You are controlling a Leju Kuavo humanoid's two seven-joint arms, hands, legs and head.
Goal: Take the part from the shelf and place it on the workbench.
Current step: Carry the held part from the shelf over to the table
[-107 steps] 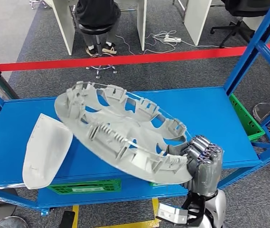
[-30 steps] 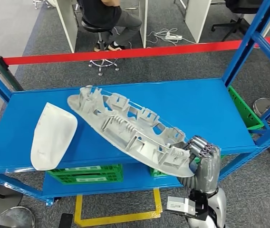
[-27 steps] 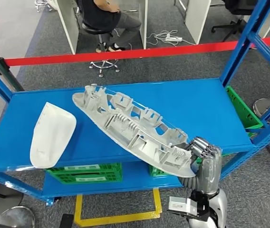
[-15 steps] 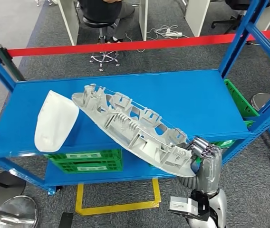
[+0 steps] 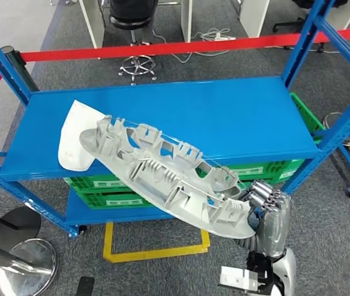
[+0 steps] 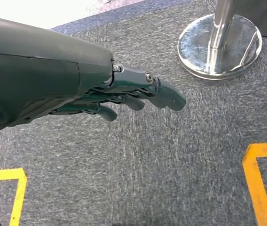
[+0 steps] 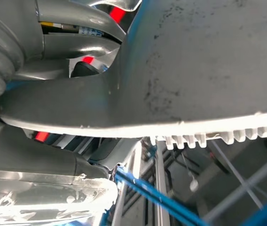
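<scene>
I see my right hand (image 5: pixel 267 209) gripping one end of the long grey part (image 5: pixel 164 176), fingers curled over its edge, holding it tilted in front of the blue shelf (image 5: pixel 201 114). My left hand (image 6: pixel 89 89) hangs over the carpet, fingers extended, holding nothing.

The head view looks forward and down from high onto the blue shelf (image 5: pixel 173 117) and carpet, the left wrist view sits close above that carpet, and the right wrist view presses close under the held part (image 7: pixel 203 66).
</scene>
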